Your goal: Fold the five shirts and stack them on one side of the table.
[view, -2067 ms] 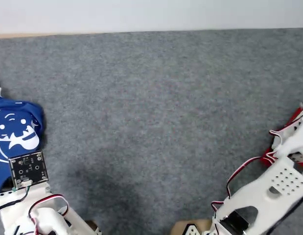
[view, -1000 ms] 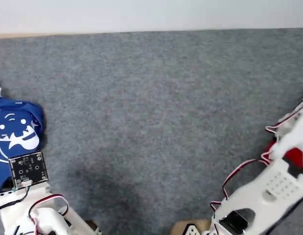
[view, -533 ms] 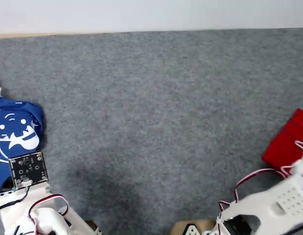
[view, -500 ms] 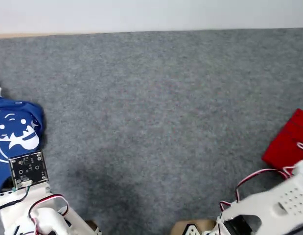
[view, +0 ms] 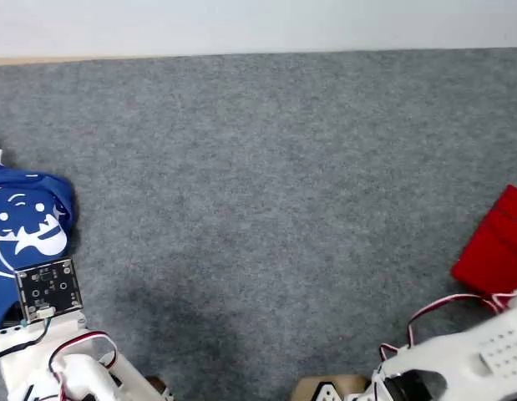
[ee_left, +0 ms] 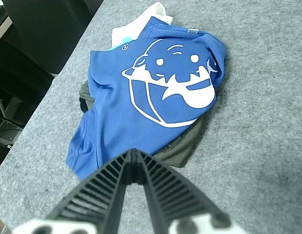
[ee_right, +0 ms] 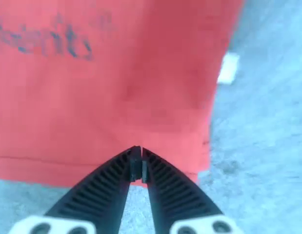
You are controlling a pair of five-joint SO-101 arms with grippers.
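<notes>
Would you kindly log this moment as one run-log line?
left gripper shut, by blue shirt | right gripper shut, at red shirt edge, grasp unclear

The high camera looks down over the table point(view: 266, 167). Wrist cameras share its edges: left faces the blue shirt point(ee_left: 155, 102), right hangs close over the red shirt point(ee_right: 116, 73).
</notes>
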